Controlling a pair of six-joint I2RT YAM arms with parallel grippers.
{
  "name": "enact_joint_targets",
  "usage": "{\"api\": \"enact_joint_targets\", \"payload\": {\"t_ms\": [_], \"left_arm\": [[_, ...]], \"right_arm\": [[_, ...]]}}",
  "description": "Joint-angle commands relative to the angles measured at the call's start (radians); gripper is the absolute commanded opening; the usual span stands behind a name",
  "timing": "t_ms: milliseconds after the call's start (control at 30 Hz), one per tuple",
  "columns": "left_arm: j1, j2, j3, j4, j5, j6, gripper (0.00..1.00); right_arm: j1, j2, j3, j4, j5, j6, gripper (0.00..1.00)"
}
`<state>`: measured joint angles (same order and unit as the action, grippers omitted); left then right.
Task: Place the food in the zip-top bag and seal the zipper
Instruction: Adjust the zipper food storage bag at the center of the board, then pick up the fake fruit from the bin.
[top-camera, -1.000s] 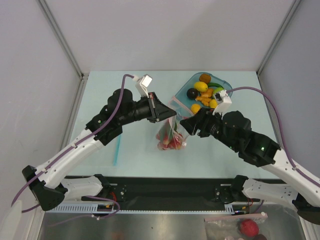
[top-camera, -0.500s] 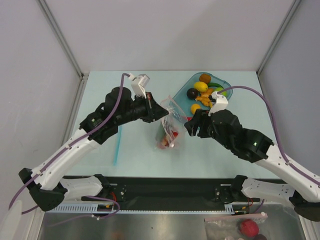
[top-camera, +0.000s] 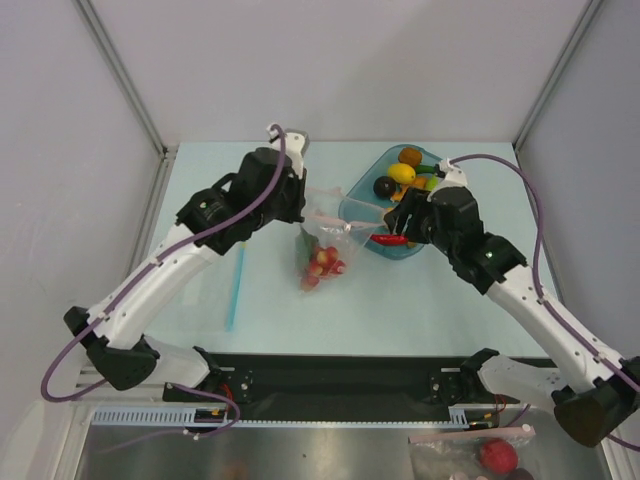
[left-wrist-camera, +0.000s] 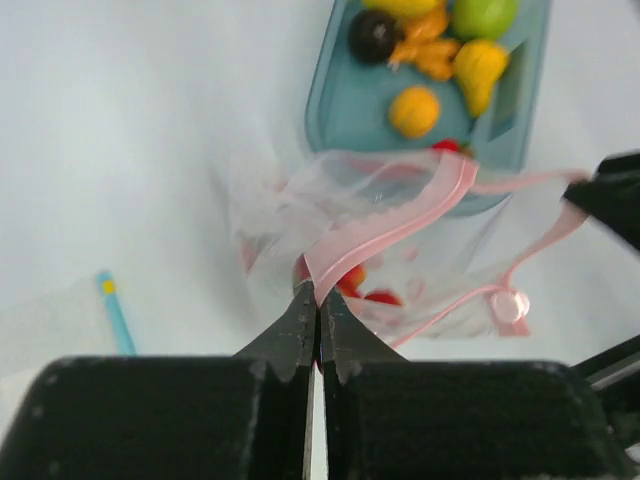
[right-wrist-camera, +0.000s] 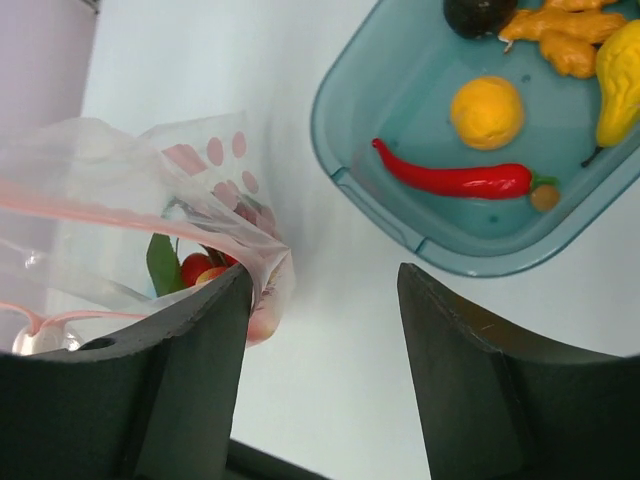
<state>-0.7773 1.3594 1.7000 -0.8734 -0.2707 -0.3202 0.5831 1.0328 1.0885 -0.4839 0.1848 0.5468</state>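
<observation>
My left gripper (left-wrist-camera: 318, 300) is pinching the zipper (left-wrist-camera: 400, 225); my right gripper (right-wrist-camera: 322, 278), open and nearer, is facing the red chili (right-wrist-camera: 455, 181) just ahead.

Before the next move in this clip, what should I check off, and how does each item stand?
1. Grip: left hand pinches the zipper: ok.
2. Mouth of the zip-top bag open: ok.
3. Right hand open, one finger hooking the bag's rim: ok.
4. All food out of the tray: not ok; red chilli and other pieces lie in it.
5. Zipper sealed: not ok.
</observation>
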Motion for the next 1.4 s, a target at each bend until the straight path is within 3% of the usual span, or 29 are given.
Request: {"api": "enact_joint_targets", "payload": {"t_ms": [0, 200, 267, 333, 467, 600, 667, 700, 833, 1000, 1067, 1200, 1367], "left_arm": [[0.007, -0.008, -0.091, 0.000, -0.079, 0.108, 0.04], [0.004, -0.039, -0.194, 0.060, 0.054, 0.122, 0.04], [0.006, -0.060, -0.245, 0.109, 0.062, 0.135, 0.05], [0.004, -0.082, -0.273, 0.149, 0.077, 0.154, 0.08], [0.006, -0.053, -0.226, 0.125, 0.036, 0.161, 0.08], [0.018, -0.032, -0.223, 0.111, -0.068, 0.158, 0.07], [0.042, -0.046, -0.284, 0.171, -0.004, 0.144, 0.04], [0.091, -0.049, -0.301, 0.189, 0.102, 0.135, 0.04], [0.222, -0.074, -0.424, 0.318, 0.315, 0.077, 0.00], [0.233, -0.127, -0.465, 0.375, 0.245, 0.084, 0.01], [0.233, -0.140, -0.482, 0.389, 0.205, 0.093, 0.01], [0.233, -0.144, -0.474, 0.379, 0.228, 0.119, 0.01], [0.233, -0.169, -0.477, 0.378, 0.240, 0.141, 0.02]], "right_arm": [[-0.071, 0.059, -0.033, 0.103, -0.033, -0.088, 0.64], [-0.213, 0.286, 0.036, 0.142, -0.107, -0.105, 0.68], [-0.236, 0.337, 0.060, 0.168, -0.108, -0.113, 0.72], [-0.238, 0.409, 0.086, 0.189, -0.082, -0.120, 0.83], [-0.247, 0.480, 0.093, 0.267, -0.053, -0.113, 0.84], [-0.269, 0.393, -0.079, 0.546, -0.169, -0.134, 0.84], [-0.275, 0.325, -0.140, 0.678, -0.295, -0.149, 0.84], [-0.282, 0.305, -0.180, 0.711, -0.339, -0.154, 0.85], [-0.282, 0.207, -0.245, 0.801, -0.597, -0.144, 0.86], [-0.279, -0.001, -0.337, 0.869, -0.654, -0.064, 0.89], [-0.279, -0.057, -0.367, 0.861, -0.650, -0.065, 0.89], [-0.281, -0.099, -0.378, 0.748, -0.378, -0.058, 0.87], [-0.315, 0.146, -0.200, 0.523, -0.268, -0.038, 0.82]]}}
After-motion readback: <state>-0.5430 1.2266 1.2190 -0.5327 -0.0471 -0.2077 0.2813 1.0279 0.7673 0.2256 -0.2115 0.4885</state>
